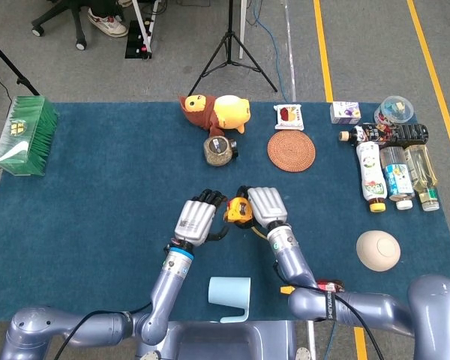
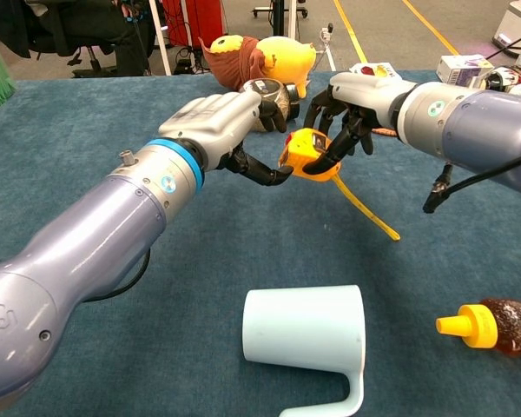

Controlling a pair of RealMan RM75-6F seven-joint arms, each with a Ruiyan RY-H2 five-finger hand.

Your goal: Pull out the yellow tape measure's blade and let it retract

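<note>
Nearest you at six o'clock a smooth pale-blue mug (image 2: 306, 340) lies empty on the desk's (image 2: 87, 122) napped blue cloth, while beyond it your right hand (image 2: 352, 97) pinches the yellow tape measure (image 2: 305, 154) aloft, blade (image 2: 365, 209) trailing toward four o'clock, left hand's (image 2: 228, 122) curled fingers (image 2: 265, 174) touching its case.

Robot lab, floor taped off.
Upper frame: tripod (image 1: 231, 45), office chair base (image 1: 60, 16), yellow floor tape (image 1: 322, 49); blue cloth table (image 1: 97, 195) holds assorted props.
</note>
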